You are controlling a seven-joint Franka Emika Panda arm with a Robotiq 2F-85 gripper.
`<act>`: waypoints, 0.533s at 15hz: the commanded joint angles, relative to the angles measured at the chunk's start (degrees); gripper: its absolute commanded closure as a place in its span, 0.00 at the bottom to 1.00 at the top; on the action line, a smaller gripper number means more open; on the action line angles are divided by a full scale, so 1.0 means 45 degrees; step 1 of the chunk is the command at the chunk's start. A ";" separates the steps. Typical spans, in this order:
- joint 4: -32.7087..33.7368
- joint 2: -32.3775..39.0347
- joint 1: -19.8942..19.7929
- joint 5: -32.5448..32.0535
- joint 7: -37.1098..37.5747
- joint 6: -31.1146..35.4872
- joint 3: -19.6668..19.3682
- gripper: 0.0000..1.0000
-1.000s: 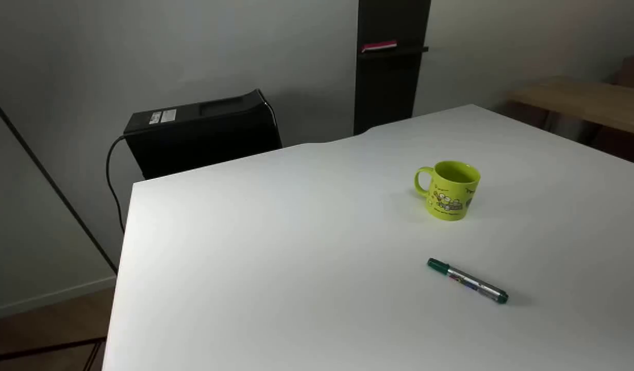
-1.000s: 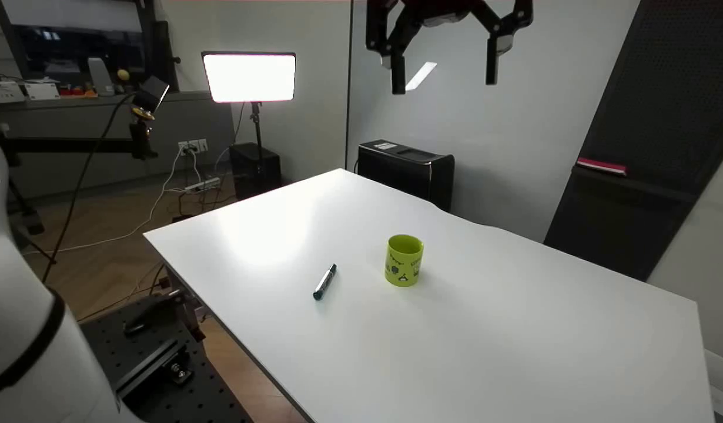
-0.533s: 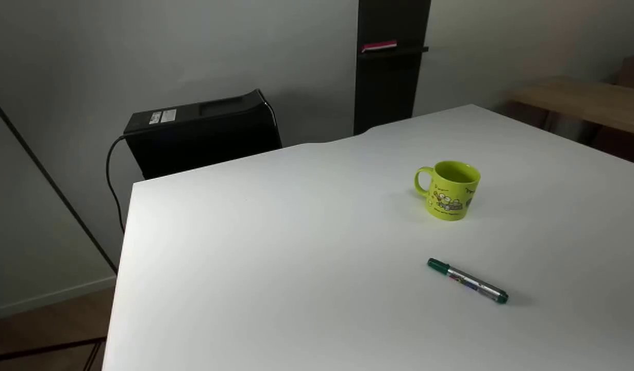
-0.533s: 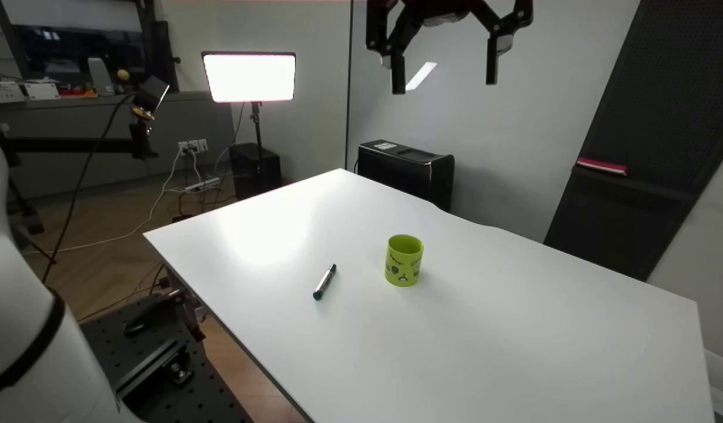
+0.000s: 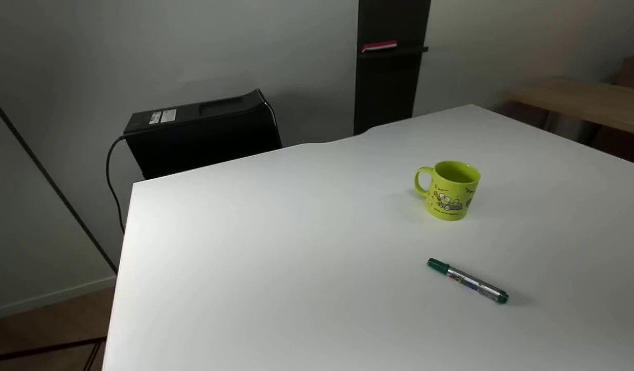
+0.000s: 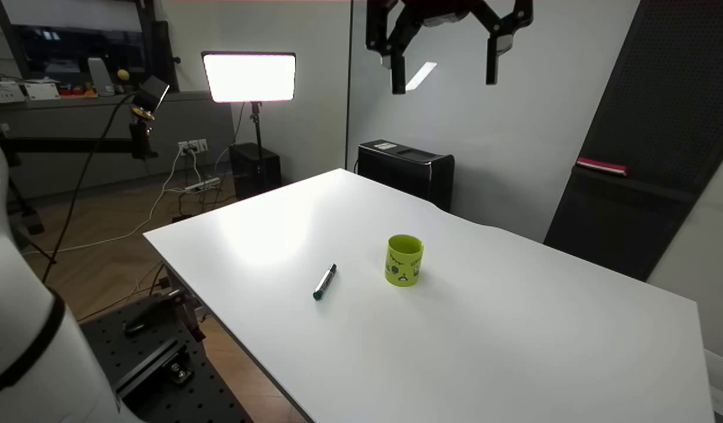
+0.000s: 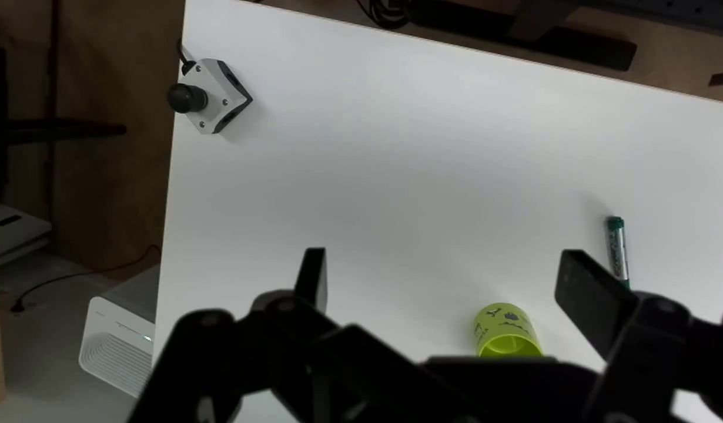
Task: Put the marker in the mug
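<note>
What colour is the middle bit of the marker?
Silver, with small colourful print; the marker shows best in an exterior view.

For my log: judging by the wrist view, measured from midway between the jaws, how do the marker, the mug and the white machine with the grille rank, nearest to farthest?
1. Mug: lower right of centre, showing between the open jaws.
2. Marker: farther right, lying on the table.
3. White machine with the grille: far left, past the table's edge.

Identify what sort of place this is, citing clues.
Likely a robotics lab: an open end effector above a white table, a black board full of holes nearby, and a large bright lamp.
</note>
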 commanded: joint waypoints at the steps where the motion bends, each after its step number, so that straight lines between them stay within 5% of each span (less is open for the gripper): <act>1: 0.0039 0.0002 0.0185 -0.0068 0.0066 -0.0061 -0.0141 0.00; 8: -0.1158 -0.0210 0.0978 -0.0070 -0.0700 -0.0003 0.0280 0.00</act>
